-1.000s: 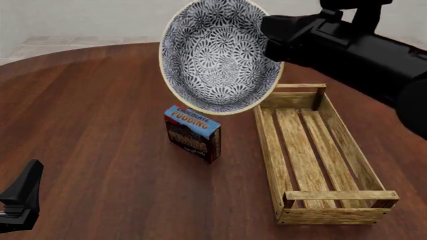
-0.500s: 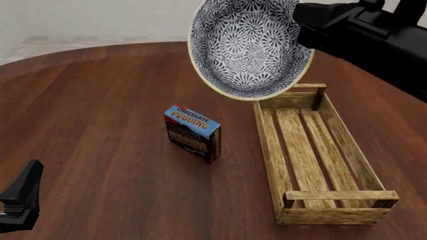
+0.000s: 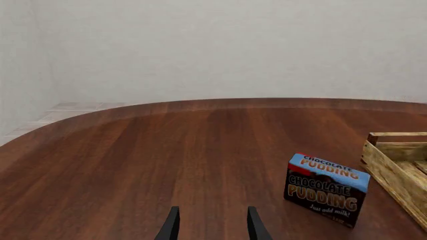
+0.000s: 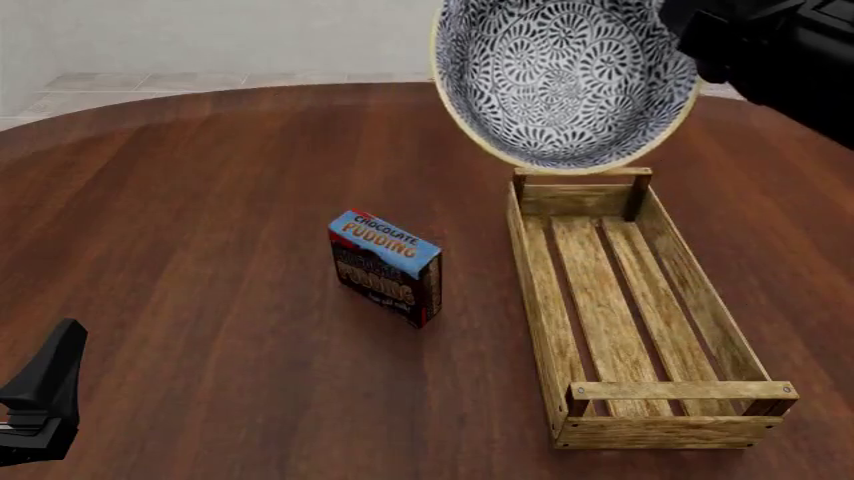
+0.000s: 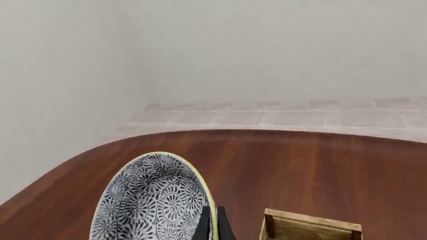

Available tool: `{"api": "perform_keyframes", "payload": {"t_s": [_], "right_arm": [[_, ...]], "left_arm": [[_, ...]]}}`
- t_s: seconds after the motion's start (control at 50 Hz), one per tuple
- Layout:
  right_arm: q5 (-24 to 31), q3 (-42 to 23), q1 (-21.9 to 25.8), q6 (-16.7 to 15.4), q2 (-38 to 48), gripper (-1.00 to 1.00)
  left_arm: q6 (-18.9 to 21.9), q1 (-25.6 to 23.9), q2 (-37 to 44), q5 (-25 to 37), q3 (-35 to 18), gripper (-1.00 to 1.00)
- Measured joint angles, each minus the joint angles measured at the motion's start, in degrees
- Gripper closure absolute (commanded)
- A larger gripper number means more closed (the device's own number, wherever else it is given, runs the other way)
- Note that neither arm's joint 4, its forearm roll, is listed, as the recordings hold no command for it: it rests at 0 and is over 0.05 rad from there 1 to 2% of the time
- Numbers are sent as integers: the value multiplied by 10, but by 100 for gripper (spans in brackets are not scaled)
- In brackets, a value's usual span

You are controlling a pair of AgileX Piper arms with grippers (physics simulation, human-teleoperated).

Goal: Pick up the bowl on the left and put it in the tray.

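The blue-and-white floral bowl (image 4: pixel 567 85) hangs tilted on edge in the air, its inside facing the front camera, just above the far end of the tray. My right gripper (image 4: pixel 683 42) is shut on its right rim. The right wrist view shows the dark fingers (image 5: pixel 212 226) pinching the pale rim of the bowl (image 5: pixel 150 200). The slatted wooden tray (image 4: pixel 534 290) lies lengthwise at the right, with nothing in it. My left gripper (image 4: pixel 40 400) rests low at the near left, far from the bowl. Its fingers (image 3: pixel 172 226) stand apart and open.
A chocolate pudding box (image 4: pixel 387 265) stands upright on the brown table, left of the tray; the left wrist view also catches the box (image 3: pixel 327 189) and a corner of the tray (image 3: pixel 393 160). A pale wall and floor lie beyond the table's far edge.
The right arm has carried the bowl rightward and a little up, from above the pudding box to over the tray's far end. The left arm has stayed still.
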Motion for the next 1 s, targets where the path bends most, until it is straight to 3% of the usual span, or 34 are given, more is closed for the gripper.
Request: {"api": "perform_keyframes", "payload": {"t_s": [0.48, 1.0], "right_arm": [[33, 32, -58, 51, -59, 100], [59, 75, -106, 61, -128, 100]], "left_arm": [[0, 0, 0, 0, 0, -100], [0, 0, 0, 0, 0, -100]]}}
